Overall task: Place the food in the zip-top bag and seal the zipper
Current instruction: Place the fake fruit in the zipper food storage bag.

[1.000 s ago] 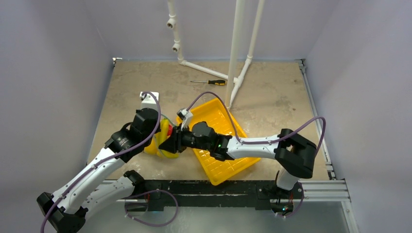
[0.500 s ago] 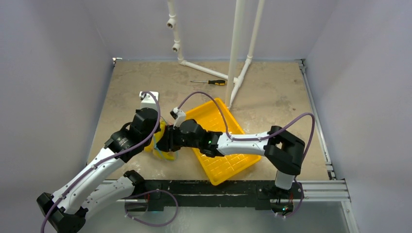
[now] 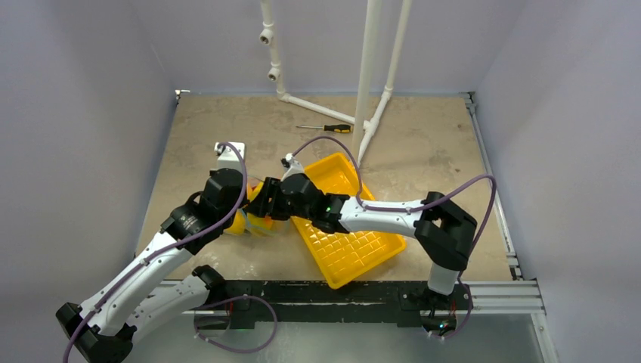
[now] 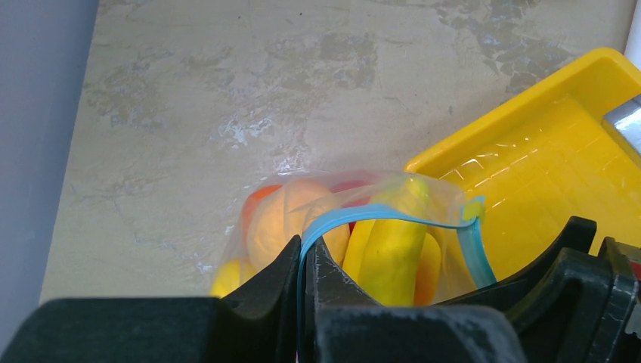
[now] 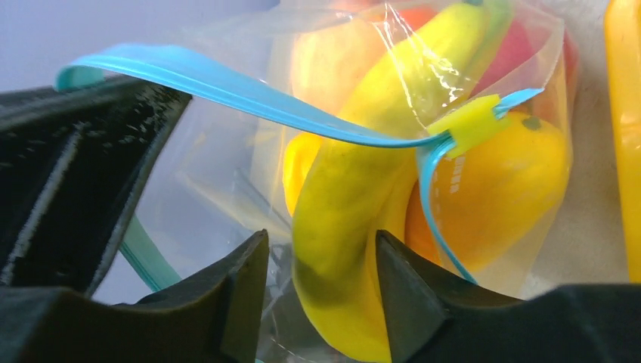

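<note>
The zip-top bag (image 3: pixel 252 219) lies left of the yellow tray and holds the food: a yellow banana (image 5: pixel 355 227), an orange mango (image 5: pixel 499 189), a peach-coloured fruit (image 4: pixel 283 219) and something red behind them. My left gripper (image 4: pixel 308 253) is shut on the teal-blue zipper (image 4: pixel 378 215) and holds the mouth up. The zipper (image 5: pixel 227 87) gapes open, with its yellow slider (image 5: pixel 472 121) at the far end. My right gripper (image 5: pixel 321 280) is open at the bag's mouth, with the banana between its fingers and a gap beside the left one.
The yellow gridded tray (image 3: pixel 355 242) lies tilted under my right forearm. A black-and-yellow screwdriver (image 3: pixel 332 128) lies at the back, next to white pipes (image 3: pixel 366 98). Grey walls close in the table on three sides.
My right gripper has moved away from me, up to the bag's mouth. The bag and the fruit have shifted slightly away with it. My left gripper has kept hold of the zipper.
</note>
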Controlling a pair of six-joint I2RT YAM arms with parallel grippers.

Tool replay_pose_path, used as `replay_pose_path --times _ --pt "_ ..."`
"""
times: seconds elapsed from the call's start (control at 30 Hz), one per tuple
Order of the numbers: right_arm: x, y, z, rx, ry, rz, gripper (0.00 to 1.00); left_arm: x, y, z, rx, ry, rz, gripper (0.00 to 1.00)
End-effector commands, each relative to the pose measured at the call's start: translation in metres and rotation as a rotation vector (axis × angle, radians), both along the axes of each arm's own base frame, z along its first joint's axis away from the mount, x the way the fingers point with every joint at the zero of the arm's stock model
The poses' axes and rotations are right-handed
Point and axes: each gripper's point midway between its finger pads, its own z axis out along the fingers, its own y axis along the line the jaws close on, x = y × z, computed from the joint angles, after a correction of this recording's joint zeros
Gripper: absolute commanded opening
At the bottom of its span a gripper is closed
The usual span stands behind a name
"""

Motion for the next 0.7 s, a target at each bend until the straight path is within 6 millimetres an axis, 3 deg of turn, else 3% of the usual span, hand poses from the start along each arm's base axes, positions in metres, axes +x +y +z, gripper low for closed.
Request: replay_pose_path --times 0.0,0.2,0.37,0.6,0.67 --pt "0.014 -0.004 0.061 0.085 -0.067 -0.074 0.58 0.005 -0.001 0.016 -0.046 -0.055 0.012 0.00" --pt "0.021 -0.024 0.092 0.088 -0.118 -0.142 0.62 0.004 -0.001 0.017 -0.049 -0.058 0.014 0.00" --pt "0.020 -0.047 0.101 0.070 -0.132 -0.186 0.62 0.004 0.000 0.017 -0.048 -0.057 0.018 0.00" --pt "0.019 -0.079 0.077 -0.010 -0.117 -0.260 0.61 0.005 -0.001 0.016 -0.047 -0.055 0.016 0.00" --pt "0.017 -0.087 0.059 -0.057 -0.098 -0.268 0.61 0.005 -0.001 0.016 -0.047 -0.054 0.016 0.00"
